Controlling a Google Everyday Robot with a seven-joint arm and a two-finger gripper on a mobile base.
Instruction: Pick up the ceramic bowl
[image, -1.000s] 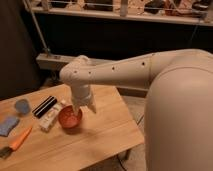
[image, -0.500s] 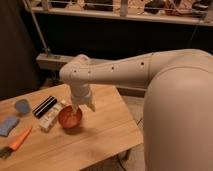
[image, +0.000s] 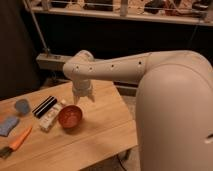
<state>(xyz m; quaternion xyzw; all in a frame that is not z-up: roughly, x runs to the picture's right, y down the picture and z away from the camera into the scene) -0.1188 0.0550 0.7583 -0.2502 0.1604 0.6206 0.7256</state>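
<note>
The ceramic bowl is a small glossy reddish-orange bowl standing upright on the wooden table, left of its middle. My gripper hangs from the white arm just above and behind the bowl's far right rim. The bowl rests on the table and its inside shows.
Left of the bowl lie a white bar and a black box. Further left are a blue-grey round object, a blue cloth and an orange-handled tool. The table's right edge is near my large white body.
My gripper has moved level away from the bowl's far rim. The bowl has stayed in place on the table.
</note>
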